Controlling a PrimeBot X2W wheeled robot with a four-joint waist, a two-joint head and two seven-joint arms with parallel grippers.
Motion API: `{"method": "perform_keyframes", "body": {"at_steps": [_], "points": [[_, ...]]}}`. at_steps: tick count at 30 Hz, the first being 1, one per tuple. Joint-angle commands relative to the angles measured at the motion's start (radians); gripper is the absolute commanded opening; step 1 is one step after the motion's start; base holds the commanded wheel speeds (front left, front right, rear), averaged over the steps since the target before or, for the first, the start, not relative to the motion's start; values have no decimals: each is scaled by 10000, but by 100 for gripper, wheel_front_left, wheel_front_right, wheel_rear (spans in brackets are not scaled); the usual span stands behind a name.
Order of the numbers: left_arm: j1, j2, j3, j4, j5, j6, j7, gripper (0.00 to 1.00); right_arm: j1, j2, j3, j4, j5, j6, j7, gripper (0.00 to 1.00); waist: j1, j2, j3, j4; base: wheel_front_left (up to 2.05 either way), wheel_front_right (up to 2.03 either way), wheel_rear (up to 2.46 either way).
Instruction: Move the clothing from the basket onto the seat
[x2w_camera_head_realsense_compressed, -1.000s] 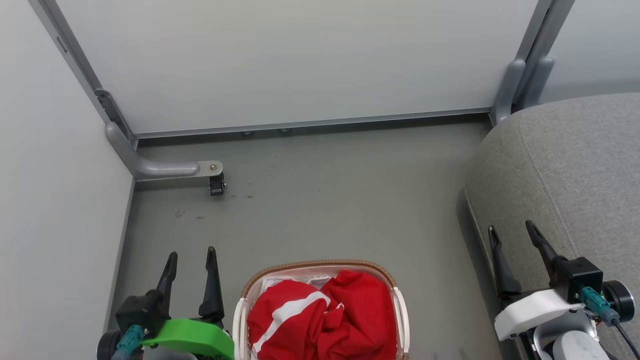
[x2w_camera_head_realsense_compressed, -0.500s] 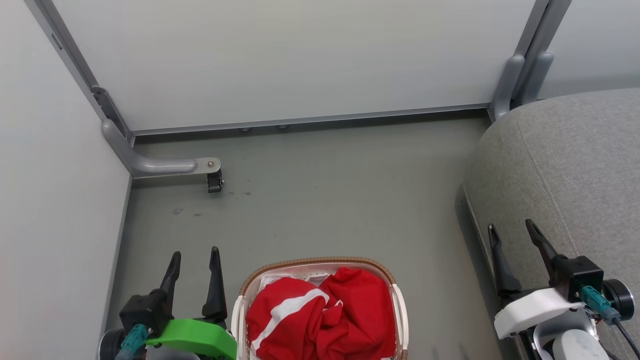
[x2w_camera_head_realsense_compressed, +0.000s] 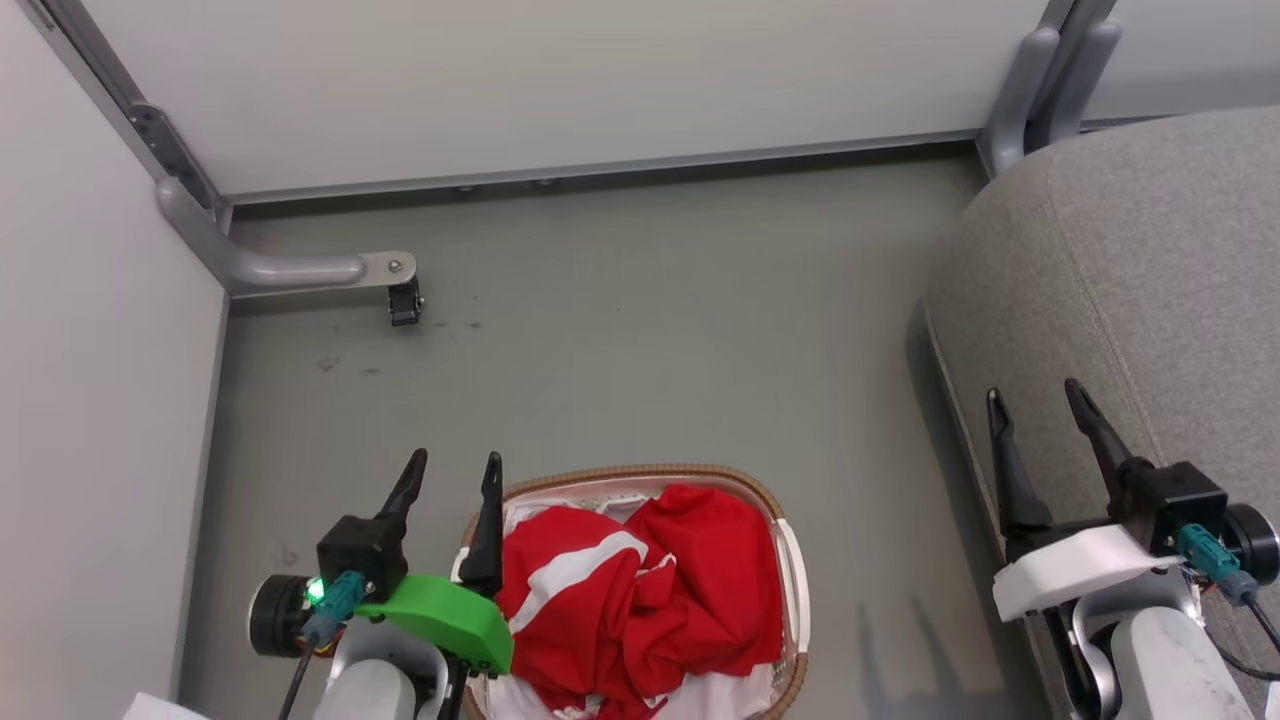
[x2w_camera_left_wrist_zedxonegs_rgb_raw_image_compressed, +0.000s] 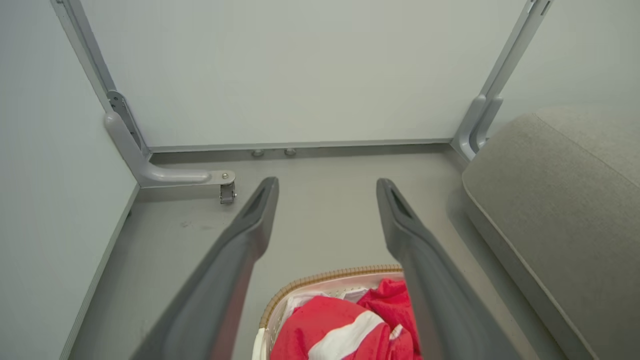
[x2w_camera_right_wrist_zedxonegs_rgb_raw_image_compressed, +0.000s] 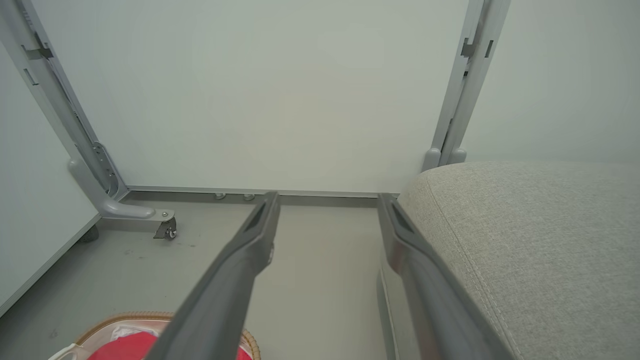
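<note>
A grey floor (x2w_camera_head_realsense_compressed: 650, 320) is being bounded on the far side by pale wall panels (x2w_camera_head_realsense_compressed: 560, 80). A grey metal frame foot (x2w_camera_head_realsense_compressed: 300, 270) with a small caster (x2w_camera_head_realsense_compressed: 405, 302) is being shown near the far left corner. The basket (x2w_camera_head_realsense_compressed: 640, 472) is being seen standing on this floor at the lower middle of the head view, with its brown braided rim turned upward. The clothing (x2w_camera_head_realsense_compressed: 650, 590) is being held inside the basket as a crumpled red heap crossed by a white stripe. A white sheet (x2w_camera_head_realsense_compressed: 720, 695) is being shown beneath the heap at the near edge. The seat (x2w_camera_head_realsense_compressed: 1150, 280) is being seen on the right, apart from the basket, with bare floor between them.

The left gripper (x2w_camera_head_realsense_compressed: 455, 457) is being held just beside the basket's left rim, its fingers spread and nothing being pinched. One finger is being seen across the rim and the edge of the red cloth, but whether it is touching them cannot be told. The right gripper (x2w_camera_head_realsense_compressed: 1034, 390) is being held at the seat's left edge, its fingers likewise spread apart with nothing between them.
</note>
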Motion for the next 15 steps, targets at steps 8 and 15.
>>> {"method": "perform_keyframes", "body": {"at_steps": [8,15], "points": [[-1442,58,-539,1822,530,-220,3,100,-966,-45,109,-242,68,-3,-48,100,0,0,2231,-778,0,0,0],[-2313,204,-954,3598,1099,-379,3,100,-1621,-41,139,-294,265,-5,-48,100,0,0,3530,-1328,0,0,0]]}}
